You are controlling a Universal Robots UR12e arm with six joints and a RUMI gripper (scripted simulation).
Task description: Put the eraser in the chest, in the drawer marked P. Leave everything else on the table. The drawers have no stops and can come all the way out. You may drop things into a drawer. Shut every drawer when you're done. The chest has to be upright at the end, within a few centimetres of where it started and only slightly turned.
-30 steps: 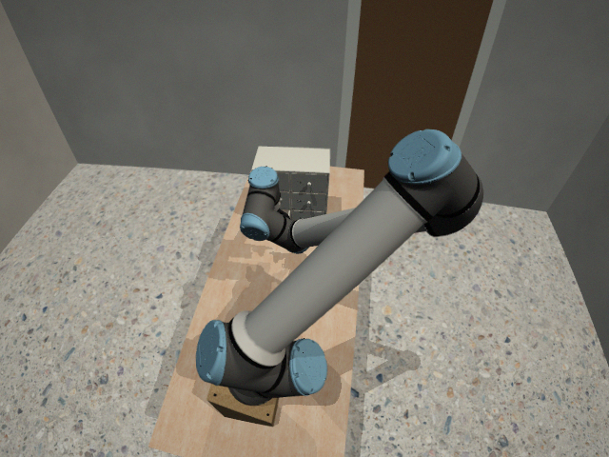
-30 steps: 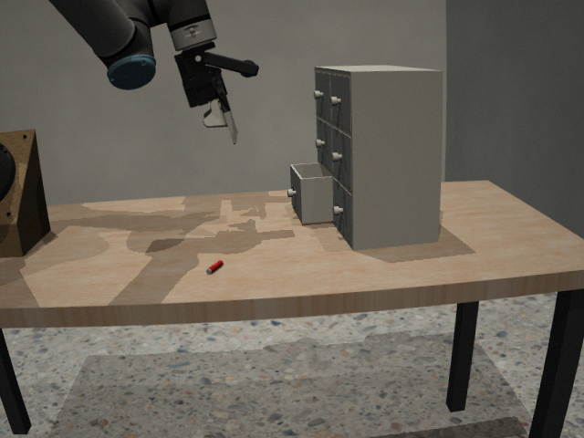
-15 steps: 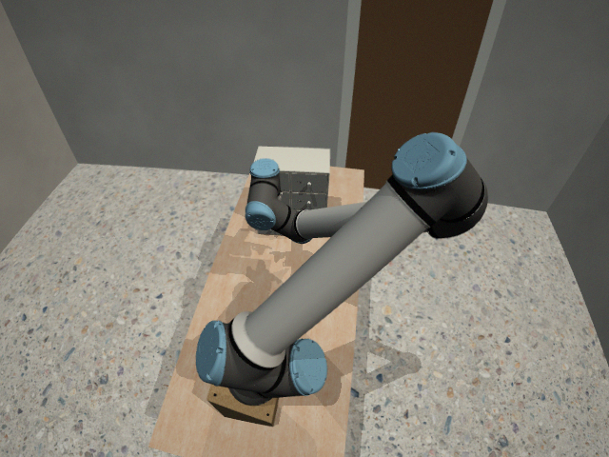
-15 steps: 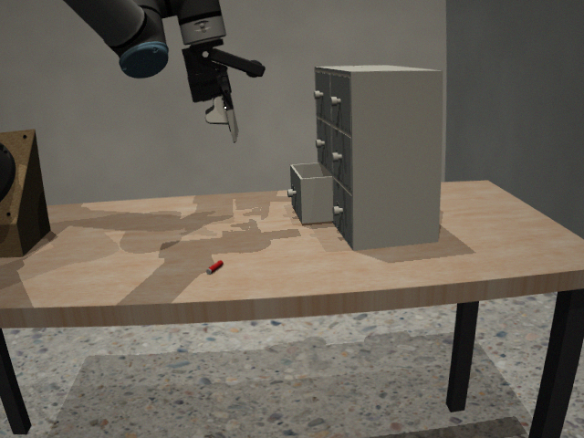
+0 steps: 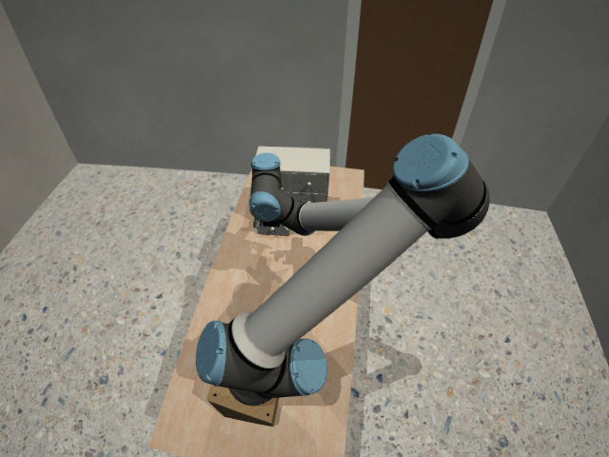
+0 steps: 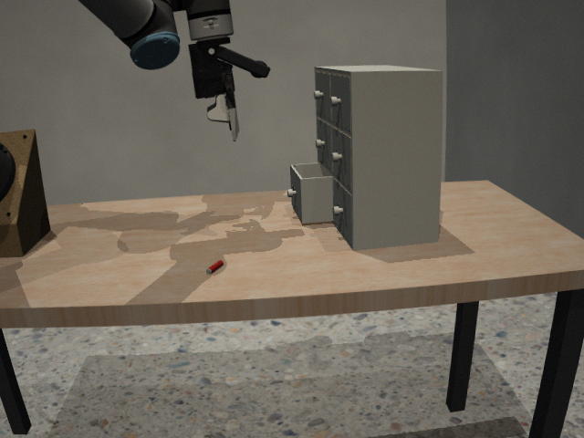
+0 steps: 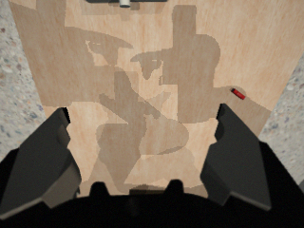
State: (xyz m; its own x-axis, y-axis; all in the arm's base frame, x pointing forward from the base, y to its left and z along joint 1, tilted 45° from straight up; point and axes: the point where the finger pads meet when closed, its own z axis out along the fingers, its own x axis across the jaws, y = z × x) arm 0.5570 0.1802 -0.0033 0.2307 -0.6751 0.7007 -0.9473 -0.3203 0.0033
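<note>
My gripper (image 6: 225,123) is hanging high above the table (image 6: 471,264), jaws spread wide and holding nothing; in the wrist view both fingers are framing bare wood. I am sitting over the table's middle stretch, between my base (image 5: 245,407) at one short end and the chest (image 6: 391,155) at the other. The chest is standing upright near the far short end, with a strip of table showing beyond it toward that edge. One drawer (image 6: 308,192) in the bottom row is standing pulled out toward me, open at the top; the other drawers are sitting flush. I cannot read any drawer marking from these views. Open room: the whole span between my fingers and the table top, and the wood between the drawer front and my base. The eraser (image 6: 214,266) is lying flat near the long edge closest to the exterior camera, well apart from the chest and off to one side of my fingers. It is showing as a small red cylinder-like piece with a pale end, angled to the table edge.
</note>
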